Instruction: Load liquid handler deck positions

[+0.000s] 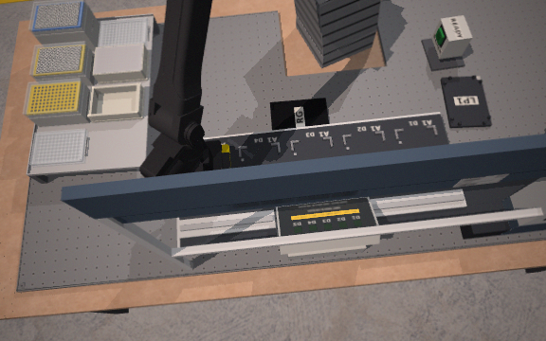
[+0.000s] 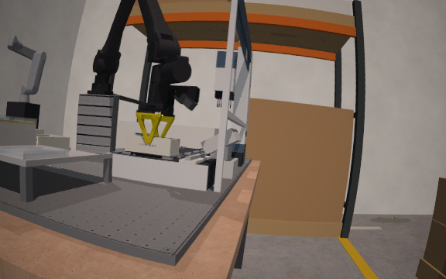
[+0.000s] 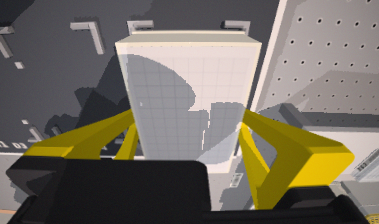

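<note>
My gripper is shut on the sealed white deep-well block, with its yellow fingers on the two long sides. In the side view the block sits low at deck level under the gripper. I cannot tell whether it rests on the deck. In the overhead view the gripper is at the D5 end of the dark deck strip, and the arm and the blue gantry beam hide the block. Brackets show just past the block's far end in the wrist view. A clear lidded plate lies on the shelf.
The shelf holds tip racks, a sealed block, an open reservoir and lidded plates. The regrip nest RG, lid park LP1 and READY key stand beyond the deck. The blue gantry beam crosses in front.
</note>
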Robot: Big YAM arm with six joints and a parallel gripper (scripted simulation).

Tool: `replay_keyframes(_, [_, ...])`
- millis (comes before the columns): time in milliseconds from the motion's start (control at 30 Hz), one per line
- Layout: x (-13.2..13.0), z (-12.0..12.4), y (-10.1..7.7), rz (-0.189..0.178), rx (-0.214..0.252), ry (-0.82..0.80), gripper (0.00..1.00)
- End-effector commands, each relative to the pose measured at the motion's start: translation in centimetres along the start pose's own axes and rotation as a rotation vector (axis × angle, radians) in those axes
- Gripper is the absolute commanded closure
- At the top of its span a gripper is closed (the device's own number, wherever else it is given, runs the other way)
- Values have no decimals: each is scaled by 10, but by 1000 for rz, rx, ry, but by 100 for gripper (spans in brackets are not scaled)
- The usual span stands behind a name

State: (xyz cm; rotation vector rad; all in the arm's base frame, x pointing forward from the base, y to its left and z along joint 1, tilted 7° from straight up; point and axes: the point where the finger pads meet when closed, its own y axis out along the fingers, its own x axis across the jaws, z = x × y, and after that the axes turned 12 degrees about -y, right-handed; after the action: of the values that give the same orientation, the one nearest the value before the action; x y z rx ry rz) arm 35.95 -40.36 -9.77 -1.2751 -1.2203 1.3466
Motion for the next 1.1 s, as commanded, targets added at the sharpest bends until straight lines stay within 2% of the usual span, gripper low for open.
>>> replay_keyframes(0, [-15, -11, -13, 31, -27, 2, 100])
replay_keyframes(467, [-15, -11, -13, 31, -27, 2, 100])
replay_keyframes(533, [-21, -10, -6, 24, -23, 6, 100])
replay_keyframes(700, [-24, -12, -4, 34, -31, 7, 100])
replay_keyframes(1067, [-21, -9, 0, 29, -26, 7, 100])
